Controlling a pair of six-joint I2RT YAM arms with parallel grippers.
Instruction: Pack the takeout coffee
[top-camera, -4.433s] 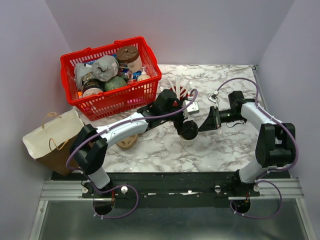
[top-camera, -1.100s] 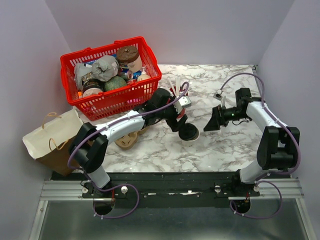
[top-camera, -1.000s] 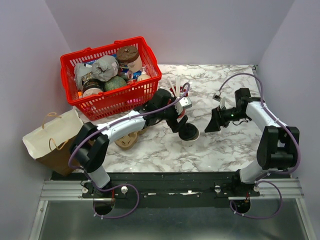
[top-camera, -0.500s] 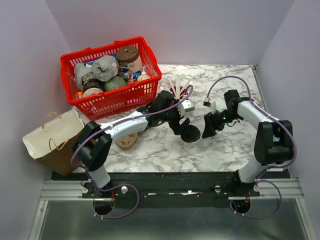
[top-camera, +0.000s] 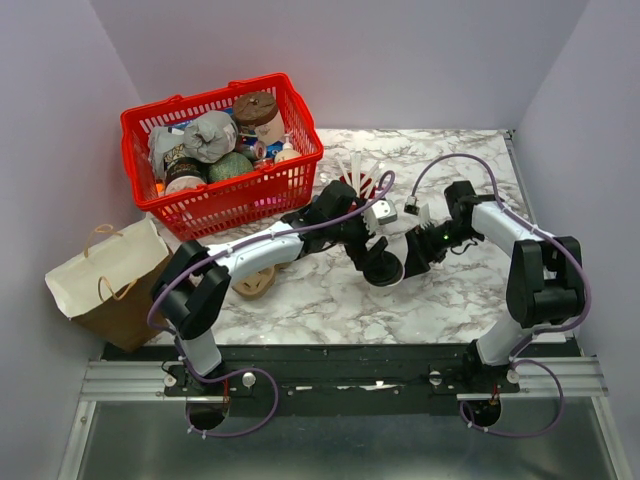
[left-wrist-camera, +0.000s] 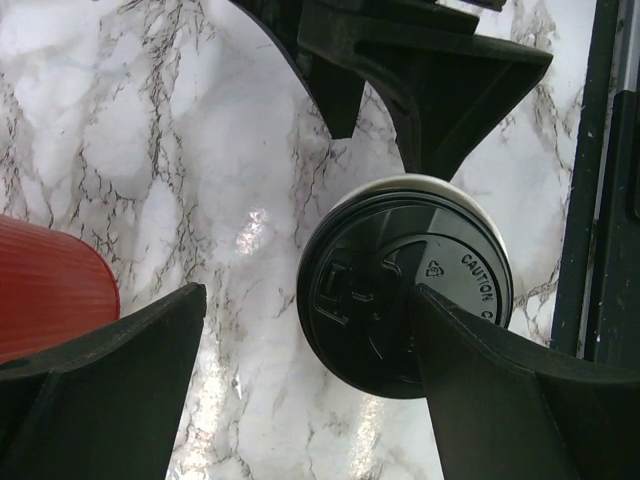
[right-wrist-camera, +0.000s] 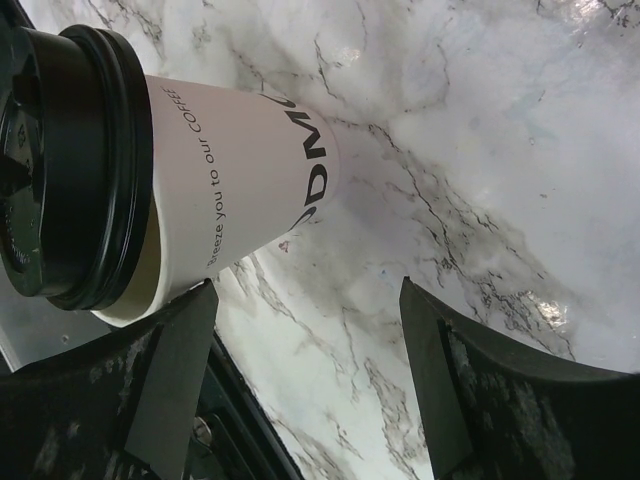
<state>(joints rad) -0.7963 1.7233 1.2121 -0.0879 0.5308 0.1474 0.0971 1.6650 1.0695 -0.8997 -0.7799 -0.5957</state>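
From above, the takeout coffee (top-camera: 390, 272) stands upright on the marble counter (top-camera: 330, 305), near its middle and a little to the right. It is well apart from the red basket (top-camera: 225, 150) at the far left and from the brown paper bag (top-camera: 105, 280) beside the counter's near-left corner. The left end effector (top-camera: 372, 255) hangs over the cup from the left, the right end effector (top-camera: 416, 252) sits just beside it on the right, and the red cup (top-camera: 358, 185) stands a little farther back. The left wrist view looks straight down on the black lid (left-wrist-camera: 405, 285). The left jaws are spread wide and grasp nothing; 1 finger (left-wrist-camera: 500, 400) overlaps the lid's edge, and the cup sits off-centre in the gap. The right wrist view shows the cream paper wall (right-wrist-camera: 240, 170) side-on, ahead of the right jaws, which are also spread and hold nothing. The cup lies toward 1 side of their gap, and I cannot tell whether it touches. Whether the cup is full cannot be seen: it is probably light if empty and top-heavy if filled. Its thin wall likely dents under pressure, the smooth paper may slip, and the loose, tilted lid could fall off. The best hold is probably around the wall just below the lid's rim, gently, with the cup kept upright.
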